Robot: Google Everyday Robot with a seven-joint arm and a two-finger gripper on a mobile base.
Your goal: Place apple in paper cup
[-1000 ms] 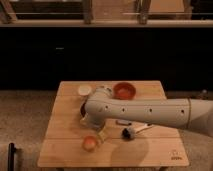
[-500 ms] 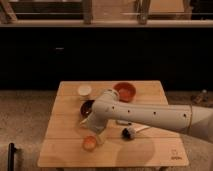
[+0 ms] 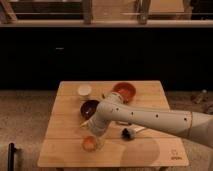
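The apple (image 3: 89,144), small, round and orange-red, lies on the wooden table (image 3: 150,155) near its front left. My gripper (image 3: 94,135) hangs at the end of the white arm (image 3: 150,119), just above and behind the apple, partly covering it. The paper cup (image 3: 84,90), small and white, stands upright at the back left of the table, well away from the gripper.
A dark maroon bowl (image 3: 90,107) sits between the cup and the gripper. An orange-red bowl (image 3: 125,91) stands at the back middle. A small dark object (image 3: 127,133) with a pale piece beside it lies right of the gripper. The table's front edge is just beyond the apple.
The arm's end has moved down, closer over the apple. The apple, cup and bowls have stayed in place.
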